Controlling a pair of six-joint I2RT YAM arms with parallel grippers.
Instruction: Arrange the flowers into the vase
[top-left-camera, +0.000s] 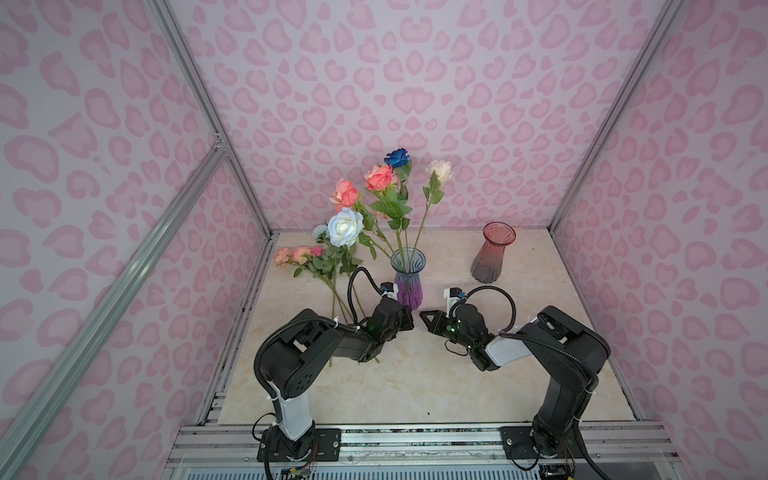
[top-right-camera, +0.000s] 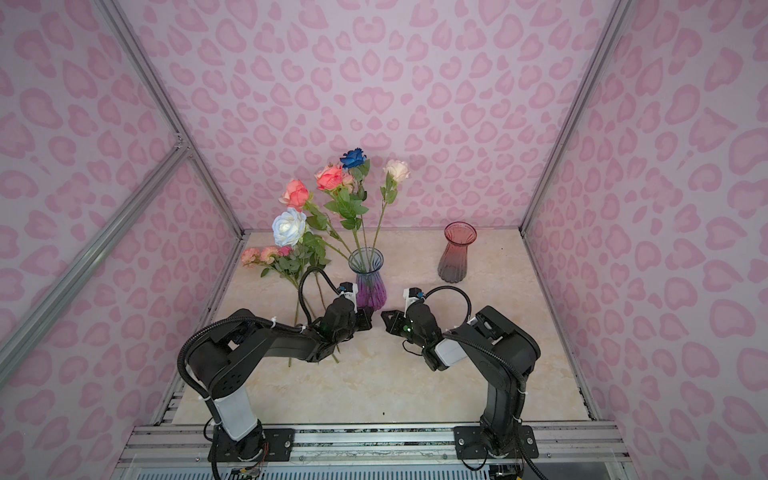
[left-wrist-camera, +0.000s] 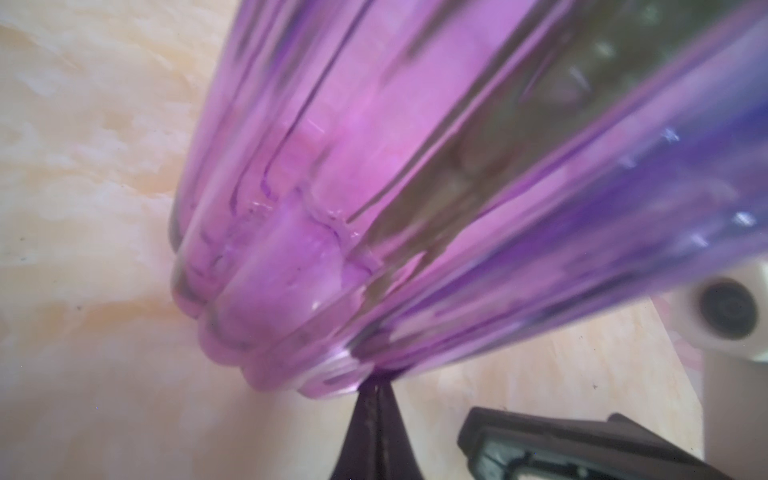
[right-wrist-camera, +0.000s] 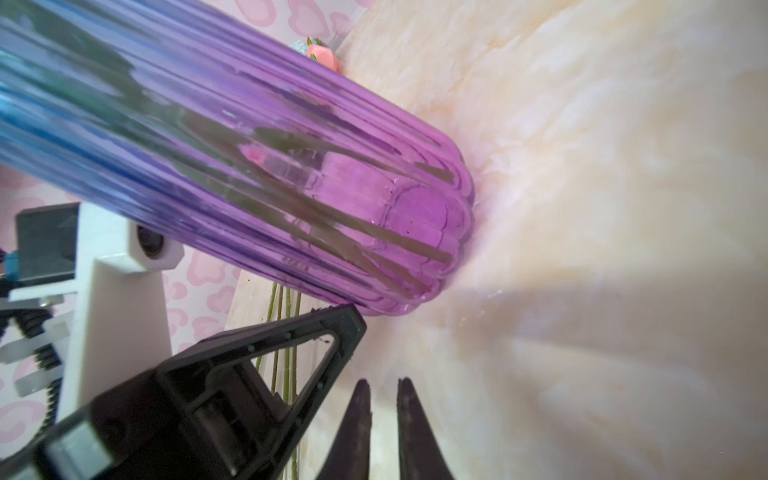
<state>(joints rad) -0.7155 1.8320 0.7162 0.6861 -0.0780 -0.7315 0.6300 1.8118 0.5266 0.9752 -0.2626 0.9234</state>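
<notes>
The purple glass vase (top-left-camera: 408, 282) (top-right-camera: 367, 278) stands mid-table and holds several flowers, among them a dark blue rose (top-left-camera: 397, 158), a coral rose (top-left-camera: 380, 177) and a cream rose (top-left-camera: 439, 170). More flowers with small pink heads (top-left-camera: 291, 255) lie on the table to its left. My left gripper (top-left-camera: 409, 320) (left-wrist-camera: 376, 388) is shut and empty, its tip against the foot of the vase (left-wrist-camera: 316, 257). My right gripper (top-left-camera: 424, 314) (right-wrist-camera: 383, 382) hovers just right of the vase's foot, its jaws a narrow gap apart with nothing between them. Stem ends (right-wrist-camera: 374, 232) show through the glass.
An empty red-to-grey vase (top-left-camera: 493, 253) (top-right-camera: 456, 253) stands at the back right. Long green stems (top-left-camera: 338, 307) of the lying flowers run under my left arm. Pink patterned walls close in the marble-look table (top-left-camera: 415, 382) on three sides.
</notes>
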